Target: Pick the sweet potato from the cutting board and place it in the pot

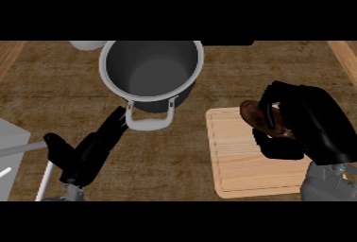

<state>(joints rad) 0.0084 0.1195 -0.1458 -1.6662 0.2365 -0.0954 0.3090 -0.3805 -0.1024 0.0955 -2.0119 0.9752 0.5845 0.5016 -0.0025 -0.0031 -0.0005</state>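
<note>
While the right hand (301,124) curls round the brown sweet potato (255,115), thumb below and fingers over the top, it sits over the upper part of the pale wooden cutting board (244,175); whether the sweet potato touches the board cannot be told. Left of the board and further back stands the grey pot (151,66), its near handle (148,119) pointing toward the robot. Further left of the board, the left hand (87,153) is open, straight fingers reaching up toward that handle.

counter (63,94): dark brown mottled top | light wooden strips (10,54) at both upper corners
</note>
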